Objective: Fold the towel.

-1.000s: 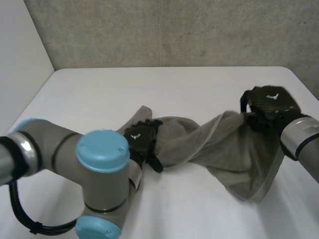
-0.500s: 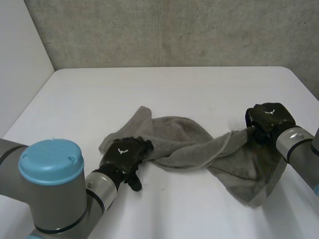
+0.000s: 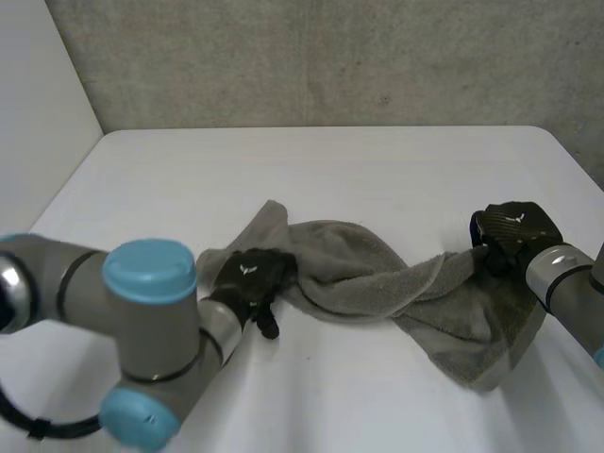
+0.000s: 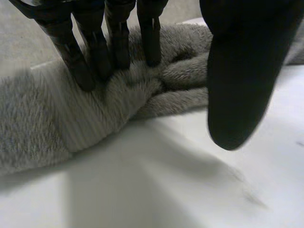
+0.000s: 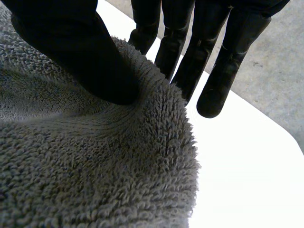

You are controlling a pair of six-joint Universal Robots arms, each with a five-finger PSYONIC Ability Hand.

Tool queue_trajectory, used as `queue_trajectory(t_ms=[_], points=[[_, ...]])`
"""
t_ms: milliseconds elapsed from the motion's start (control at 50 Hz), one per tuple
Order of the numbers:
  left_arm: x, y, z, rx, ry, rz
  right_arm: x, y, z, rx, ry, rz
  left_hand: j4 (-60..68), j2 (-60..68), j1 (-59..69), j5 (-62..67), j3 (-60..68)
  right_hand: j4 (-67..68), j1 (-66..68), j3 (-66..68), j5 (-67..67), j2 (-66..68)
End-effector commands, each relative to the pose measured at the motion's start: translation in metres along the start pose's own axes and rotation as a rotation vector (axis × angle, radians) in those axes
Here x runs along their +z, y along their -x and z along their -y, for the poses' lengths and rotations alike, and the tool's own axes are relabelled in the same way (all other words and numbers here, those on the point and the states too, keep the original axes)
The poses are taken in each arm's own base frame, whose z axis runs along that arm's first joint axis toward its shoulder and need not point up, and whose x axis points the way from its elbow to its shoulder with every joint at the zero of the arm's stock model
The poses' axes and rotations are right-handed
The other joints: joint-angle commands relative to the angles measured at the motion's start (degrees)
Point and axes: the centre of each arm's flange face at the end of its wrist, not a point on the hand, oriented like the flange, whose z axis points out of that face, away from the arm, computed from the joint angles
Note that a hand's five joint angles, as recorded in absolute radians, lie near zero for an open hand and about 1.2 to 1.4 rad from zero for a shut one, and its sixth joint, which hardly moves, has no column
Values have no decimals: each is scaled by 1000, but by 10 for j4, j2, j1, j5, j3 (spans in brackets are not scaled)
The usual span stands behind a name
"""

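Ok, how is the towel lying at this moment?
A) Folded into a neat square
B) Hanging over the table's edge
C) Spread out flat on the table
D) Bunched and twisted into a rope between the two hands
D: the towel lies bunched and twisted on the table, stretching from the left hand to the right hand.

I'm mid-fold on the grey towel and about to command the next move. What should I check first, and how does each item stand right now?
1. Right hand holds the grey terry towel: ok, thumb pinches its right end against the fingers.
2. Left hand holds it: not ok, fingers only press on the left end, thumb off the cloth.
3. Towel lying flat: not ok, twisted and bunched mid-length.
4. Corners found: cannot tell, both ends crumpled.
5. Towel wholly on the white table: ok.
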Motion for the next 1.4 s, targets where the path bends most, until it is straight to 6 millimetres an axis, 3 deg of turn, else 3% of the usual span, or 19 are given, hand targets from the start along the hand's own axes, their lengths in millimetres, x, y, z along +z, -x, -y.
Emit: queue_trajectory(t_ms=[20, 80, 140, 300, 360, 400, 420, 460, 540, 640, 700, 740, 880, 1060, 1160, 1240, 1280, 1320, 1400], points=[[51, 13, 16, 24, -63, 33, -1, 1, -1, 1, 4, 3, -30, -33, -29, -30, -33, 103, 4, 106, 106, 105], [76, 22, 18, 102, -48, 53, -1, 1, -1, 1, 6, 4, -38, -41, -37, -38, -41, 103, 4, 106, 106, 105], [85, 22, 14, 129, -16, 53, -1, 1, -1, -1, 6, 4, -38, -41, -37, -38, -41, 103, 4, 106, 106, 105], [92, 23, 11, 134, 1, 55, 0, 1, -1, -12, 4, 3, 2, -1, 3, 2, -1, 103, 4, 106, 106, 105], [92, 23, 13, 134, -6, 58, 0, 1, -1, -12, 4, 3, 118, 115, 119, 118, 115, 103, 4, 106, 106, 105], [93, 23, 15, 134, -16, 57, 1, 1, -1, -12, 4, 3, 322, 319, 323, 322, 319, 103, 4, 106, 106, 105], [93, 23, 15, 134, -16, 57, 1, 1, -1, -12, 4, 3, 323, 320, 324, 323, 320, 103, 4, 106, 106, 105], [93, 23, 21, 134, -41, 61, 1, 0, -1, -11, 3, 1, 482, 479, 483, 482, 479, 103, 4, 106, 106, 105], [90, 25, 31, 132, -78, 80, 0, 0, 1, -11, -1, -1, 565, 562, 566, 565, 562, 103, 4, 106, 106, 105], [64, 29, 71, 126, -162, 127, -2, -2, 5, -14, -15, -7, 565, 562, 566, 565, 562, 103, 4, 106, 106, 105], [55, 28, 83, 126, -187, 124, -6, -4, 14, -21, -39, -14, 565, 562, 566, 565, 562, 103, 4, 106, 106, 105], [36, 29, 104, 127, -227, 132, -8, -5, 19, -23, -46, -16, 565, 562, 566, 565, 562, 103, 4, 106, 106, 105], [-11, 38, 125, 122, -180, 148, -38, -9, 52, -127, -14, 23, 565, 562, 566, 565, 562, 103, 4, 106, 106, 105], [-63, 49, 114, 61, 75, 27, -82, -17, 91, -350, 44, 61, 565, 562, 566, 565, 562, 103, 4, 106, 106, 105], [-71, 66, 97, -10, 223, 27, -90, -11, 86, -380, 104, 117, 565, 562, 566, 565, 562, 103, 4, 106, 106, 105], [-71, 71, 83, -39, 297, 25, -88, -2, 76, -383, 139, 157, 565, 562, 566, 565, 562, 103, 4, 106, 106, 105], [-61, 74, 68, -50, 344, 23, -84, 5, 70, -387, 156, 186, 565, 562, 566, 565, 562, 103, 4, 106, 106, 105], [-53, 78, 65, -55, 351, 28, -69, 22, 59, -398, 162, 234, 565, 562, 566, 565, 562, 103, 4, 106, 106, 105], [-37, 85, 73, -40, 283, 44, -48, 25, 58, -405, 112, 202, 565, 562, 566, 565, 562, 103, 4, 106, 106, 105]])
